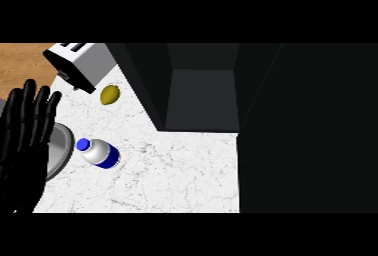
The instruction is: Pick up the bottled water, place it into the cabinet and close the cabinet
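The bottled water (98, 153), clear with a blue cap and blue label, stands on the white marble counter (170, 170) toward the left. Right of it and further back, the dark cabinet (201, 100) is open, its grey inner shelf showing. The cabinet's dark door (310, 130) fills the view's right side. My left hand (28, 135) is at the left edge, open with fingers straight up, resting a little left of the bottle and not touching it. My right hand does not show.
A silver toaster (80, 64) stands at the back left, with a yellow lemon (109, 94) in front of it. A grey round plate (59, 152) lies partly under my left hand. A wooden floor shows beyond the counter's left edge.
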You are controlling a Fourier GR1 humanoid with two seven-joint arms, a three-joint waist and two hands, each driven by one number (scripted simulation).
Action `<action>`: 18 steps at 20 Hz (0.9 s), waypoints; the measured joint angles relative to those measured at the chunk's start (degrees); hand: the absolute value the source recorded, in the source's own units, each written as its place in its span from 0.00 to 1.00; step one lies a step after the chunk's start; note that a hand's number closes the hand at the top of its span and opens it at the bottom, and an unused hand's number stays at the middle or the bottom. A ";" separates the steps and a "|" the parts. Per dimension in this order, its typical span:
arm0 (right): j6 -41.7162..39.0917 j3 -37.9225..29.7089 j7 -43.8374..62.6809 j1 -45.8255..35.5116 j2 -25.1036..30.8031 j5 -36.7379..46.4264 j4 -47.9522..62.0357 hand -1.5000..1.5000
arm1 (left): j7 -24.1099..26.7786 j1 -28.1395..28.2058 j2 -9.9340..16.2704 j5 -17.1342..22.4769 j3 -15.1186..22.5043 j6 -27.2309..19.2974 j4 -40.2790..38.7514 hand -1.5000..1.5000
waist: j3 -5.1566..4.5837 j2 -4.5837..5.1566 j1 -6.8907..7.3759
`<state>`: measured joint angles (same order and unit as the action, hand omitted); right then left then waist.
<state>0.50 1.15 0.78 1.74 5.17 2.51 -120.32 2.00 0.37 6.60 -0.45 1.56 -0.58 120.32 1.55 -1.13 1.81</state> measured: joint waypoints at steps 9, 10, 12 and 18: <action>-5.76 3.79 -0.03 6.97 0.76 -4.93 -6.14 0.00 | 0.15 6.11 8.08 22.82 -11.53 15.12 -3.00 0.00 | -1.46 0.74 -1.33; -6.36 5.01 0.63 7.85 0.73 -5.29 -7.20 0.00 | -1.00 7.10 9.05 26.07 -12.73 16.66 -3.25 0.00 | -1.50 0.73 -1.28; -7.65 6.34 1.94 9.73 1.06 -6.73 -9.74 0.00 | -3.93 8.49 10.90 32.02 -15.11 18.43 -2.56 0.00 | -1.53 0.76 -1.36; -7.05 10.38 9.67 9.72 0.66 -6.36 -16.36 0.00 | -10.95 11.60 15.10 45.29 -22.57 21.32 -0.54 0.00 | -1.55 0.92 -1.41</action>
<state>-6.55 11.53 10.45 11.47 5.83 -3.84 -136.68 -8.95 11.97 21.70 44.84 -21.01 20.74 119.78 0.00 -0.21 0.40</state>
